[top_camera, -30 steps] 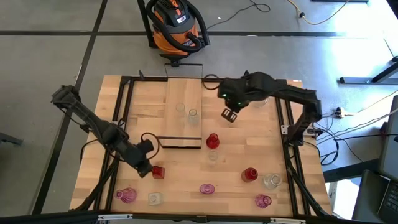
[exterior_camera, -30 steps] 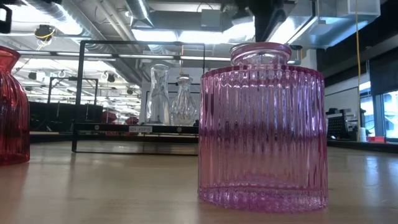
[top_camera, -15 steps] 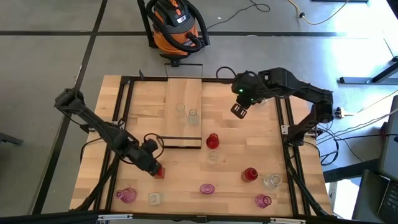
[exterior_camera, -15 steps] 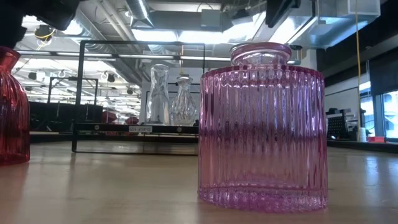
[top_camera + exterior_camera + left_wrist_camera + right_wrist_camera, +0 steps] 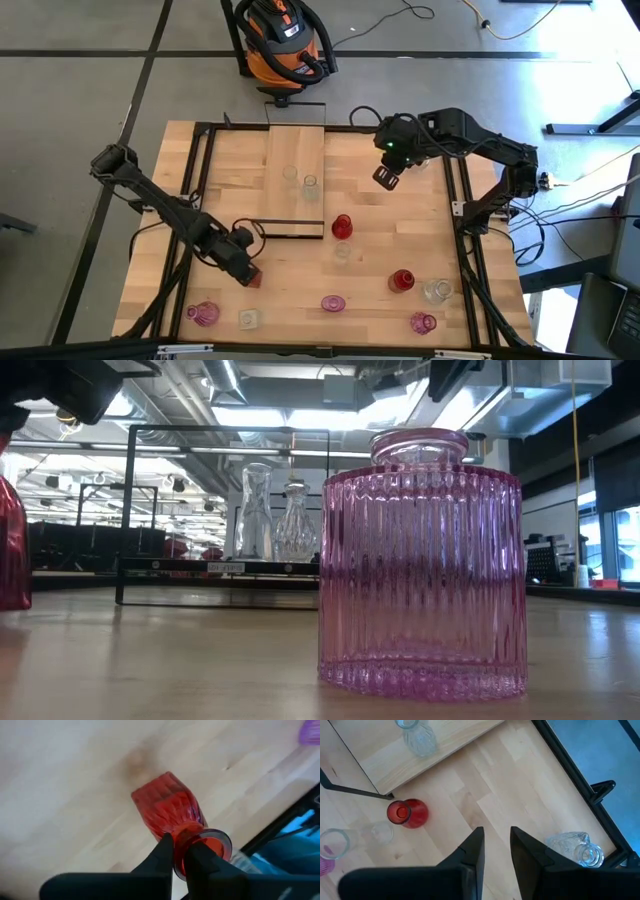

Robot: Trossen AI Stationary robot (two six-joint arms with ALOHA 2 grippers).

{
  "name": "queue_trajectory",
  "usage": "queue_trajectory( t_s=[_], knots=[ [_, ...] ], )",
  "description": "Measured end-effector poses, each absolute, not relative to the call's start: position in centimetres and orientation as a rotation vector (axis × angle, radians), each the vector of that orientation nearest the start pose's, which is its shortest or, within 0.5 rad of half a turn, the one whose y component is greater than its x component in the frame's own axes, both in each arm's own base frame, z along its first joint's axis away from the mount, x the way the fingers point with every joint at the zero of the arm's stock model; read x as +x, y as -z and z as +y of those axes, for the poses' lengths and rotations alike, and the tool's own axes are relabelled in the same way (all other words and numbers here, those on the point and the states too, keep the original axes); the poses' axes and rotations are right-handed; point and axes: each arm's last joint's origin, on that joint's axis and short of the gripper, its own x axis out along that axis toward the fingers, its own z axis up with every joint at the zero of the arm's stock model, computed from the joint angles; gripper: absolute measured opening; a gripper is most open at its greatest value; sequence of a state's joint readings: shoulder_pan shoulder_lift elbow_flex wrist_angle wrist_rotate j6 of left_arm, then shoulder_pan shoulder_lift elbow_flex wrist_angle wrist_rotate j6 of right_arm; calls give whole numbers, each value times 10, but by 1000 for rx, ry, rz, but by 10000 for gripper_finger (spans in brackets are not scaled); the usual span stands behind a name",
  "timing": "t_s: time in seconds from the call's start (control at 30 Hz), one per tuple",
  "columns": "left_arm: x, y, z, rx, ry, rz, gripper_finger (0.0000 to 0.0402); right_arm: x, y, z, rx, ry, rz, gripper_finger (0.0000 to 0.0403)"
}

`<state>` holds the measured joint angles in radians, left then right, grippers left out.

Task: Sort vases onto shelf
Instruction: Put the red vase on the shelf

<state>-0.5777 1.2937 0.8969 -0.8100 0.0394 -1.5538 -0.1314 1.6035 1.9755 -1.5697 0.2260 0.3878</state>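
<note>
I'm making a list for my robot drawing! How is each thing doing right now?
Left end effector: shut on red vase's neck.
Red vase: gripped, tilted.
Right end effector: slightly open, empty, above the table.
Shelf: holds two clear vases, upright.
Pink vase: upright on table.

Left hand is clamped low near the front, right hand hangs parted farther back.
</note>
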Motion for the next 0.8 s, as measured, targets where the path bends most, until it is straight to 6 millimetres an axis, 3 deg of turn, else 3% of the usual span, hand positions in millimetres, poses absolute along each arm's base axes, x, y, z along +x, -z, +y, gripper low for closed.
queue_trajectory(
  t_s=[0.2, 0.37, 0.6, 0.73, 0.8],
  knots=[
    [172, -283, -114, -866, -607, 1394, 14, 267, -423, -42, 279, 541, 1122, 79],
    [152, -330, -84, -747, -773, 1303, 14, 270, -424, -42, 283, 538, 1090, 79],
    [145, -348, -23, -757, -866, 1096, 14, 275, -426, -42, 300, 519, 1042, 79],
    [153, -350, 4, -785, -854, 1071, 14, 274, -425, -41, 317, 506, 1053, 79],
    [167, -349, 14, -806, -789, 1041, 14, 274, -425, -41, 321, 507, 1053, 79]
  ],
)
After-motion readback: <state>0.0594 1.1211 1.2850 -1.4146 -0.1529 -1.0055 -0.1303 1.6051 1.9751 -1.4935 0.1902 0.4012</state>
